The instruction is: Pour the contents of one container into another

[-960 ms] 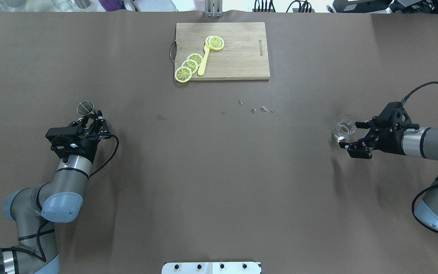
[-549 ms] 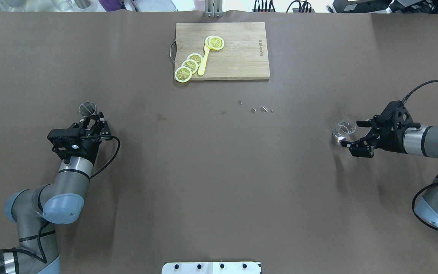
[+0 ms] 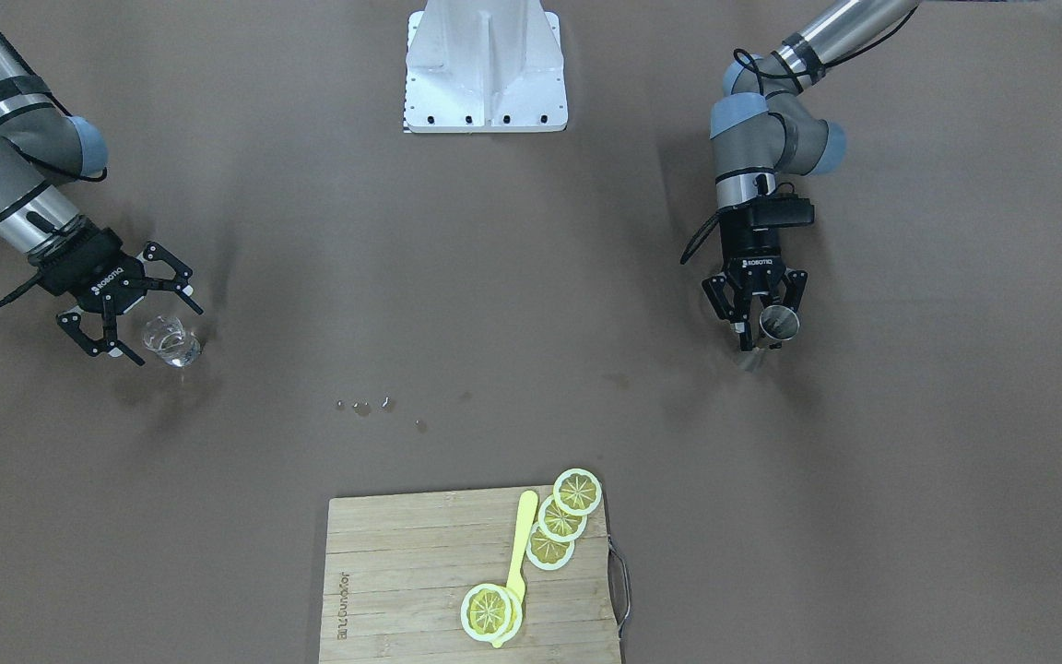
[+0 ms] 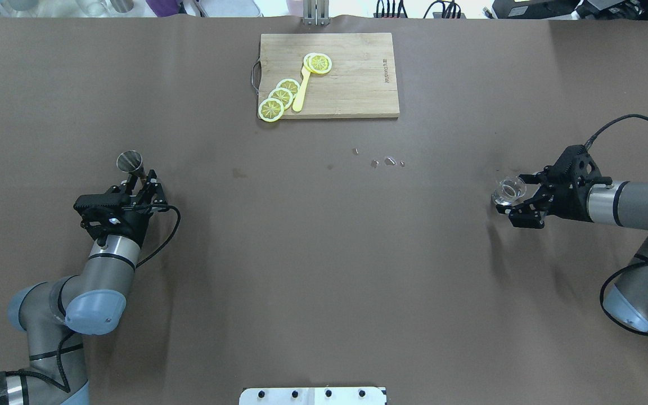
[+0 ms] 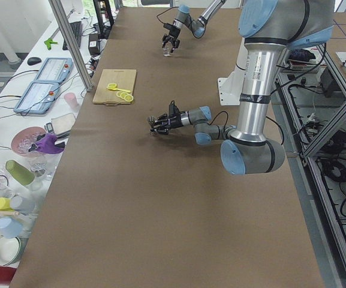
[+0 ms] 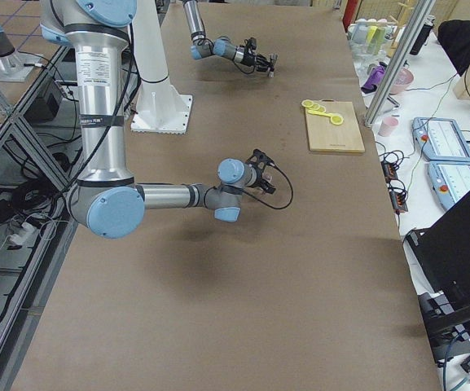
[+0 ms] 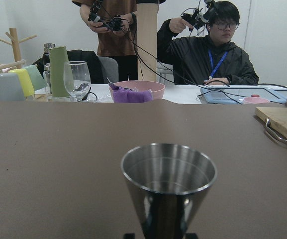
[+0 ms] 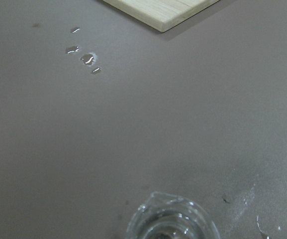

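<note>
because the small glass [image 4: 508, 191] is brittle and slick, take it at mid-wall

as the right gripper [image 4: 516, 196] slants downward at the right end of the brown table [image 4: 324, 270] with its jaws wide apart, one on each side of the small glass and not yet touching it, the grasp is the step in hand. the glass stands upright on the table, holds what looks like clear liquid, and probably weighs little. its wall is stiff, smooth and likely to slip or crack under a hard pinch, so a gentle close around the middle, below the rim, seems best. at the left end, the left gripper [image 4: 145, 181] appears clamped on the narrow middle of a steel jigger [image 4: 130, 161], whose open mouth faces up. light, rigid and tough, it should bear a firm hold, though polished metal can twist in the grip. droplets [image 4: 383, 162] lie near the cutting board [image 4: 358, 101].
</note>
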Available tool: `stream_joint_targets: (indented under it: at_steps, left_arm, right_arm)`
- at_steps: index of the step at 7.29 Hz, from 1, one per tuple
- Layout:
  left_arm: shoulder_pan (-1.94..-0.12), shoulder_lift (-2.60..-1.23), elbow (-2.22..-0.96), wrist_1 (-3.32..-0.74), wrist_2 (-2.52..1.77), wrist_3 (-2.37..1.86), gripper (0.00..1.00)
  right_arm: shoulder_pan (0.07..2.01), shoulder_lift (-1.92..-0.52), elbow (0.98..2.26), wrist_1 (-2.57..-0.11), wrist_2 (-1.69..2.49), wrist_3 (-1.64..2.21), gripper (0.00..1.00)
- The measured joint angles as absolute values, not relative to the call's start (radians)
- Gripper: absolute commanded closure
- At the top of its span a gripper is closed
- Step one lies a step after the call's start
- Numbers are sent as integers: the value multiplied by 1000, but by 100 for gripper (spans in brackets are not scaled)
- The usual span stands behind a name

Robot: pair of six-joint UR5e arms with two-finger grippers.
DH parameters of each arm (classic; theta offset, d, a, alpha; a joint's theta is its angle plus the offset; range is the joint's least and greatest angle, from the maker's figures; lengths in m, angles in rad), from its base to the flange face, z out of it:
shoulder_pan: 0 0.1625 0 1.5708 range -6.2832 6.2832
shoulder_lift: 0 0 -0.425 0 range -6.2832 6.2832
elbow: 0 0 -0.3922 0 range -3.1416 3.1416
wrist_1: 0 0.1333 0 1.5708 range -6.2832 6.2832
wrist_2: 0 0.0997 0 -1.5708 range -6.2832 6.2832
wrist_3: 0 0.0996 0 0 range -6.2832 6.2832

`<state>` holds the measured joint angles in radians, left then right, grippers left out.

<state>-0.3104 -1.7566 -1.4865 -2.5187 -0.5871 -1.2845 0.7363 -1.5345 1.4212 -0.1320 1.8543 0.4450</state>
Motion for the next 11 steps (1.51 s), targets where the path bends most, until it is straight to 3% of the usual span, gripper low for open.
stream_joint_targets:
  at_steps: [4, 8, 11]
  left_arm:
    - [-310, -1756, -1488, -2517, -584, -1283, 79]
    - [-310, -1756, -1490, -2516, -581, -1278, 82]
    - [-311, -1756, -1500, -2518, -578, -1270, 100]
  right_arm:
    - [751, -1508, 1390, -132, 1862, 445, 11]
    - [753, -1509, 1360, -68, 1863, 452, 15]
    - [752, -1507, 1330, -14, 1863, 464, 16]
